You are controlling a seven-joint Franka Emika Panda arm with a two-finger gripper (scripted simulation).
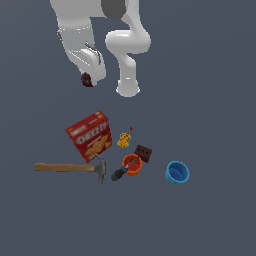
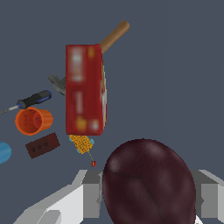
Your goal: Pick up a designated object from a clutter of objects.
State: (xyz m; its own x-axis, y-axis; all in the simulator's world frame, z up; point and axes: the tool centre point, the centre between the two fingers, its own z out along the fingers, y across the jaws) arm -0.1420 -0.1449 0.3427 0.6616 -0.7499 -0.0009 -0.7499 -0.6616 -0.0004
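Note:
My gripper (image 1: pixel 89 79) is shut on the designated object, a dark maroon roundish lump (image 1: pixel 87 80). I hold it up, away from the clutter, toward the exterior view's upper left. In the wrist view the lump (image 2: pixel 148 183) fills the space between my grey fingers (image 2: pixel 91 197), with the gripper (image 2: pixel 148 199) closed around it. The rest of the clutter lies below: red cracker box (image 1: pixel 90 135), hammer (image 1: pixel 70 168), orange cup (image 1: pixel 132 165), blue cup (image 1: pixel 177 172), brown block (image 1: pixel 143 152), yellow-orange piece (image 1: pixel 123 140) and black-handled tool (image 1: pixel 119 173).
A tiny red dot (image 1: pixel 131 128) lies beyond the yellow-orange piece. The arm's white base (image 1: pixel 128 87) stands behind the clutter. The wrist view shows the cracker box (image 2: pixel 85 94), orange cup (image 2: pixel 33 120), brown block (image 2: pixel 42 145) and red dot (image 2: pixel 93 163).

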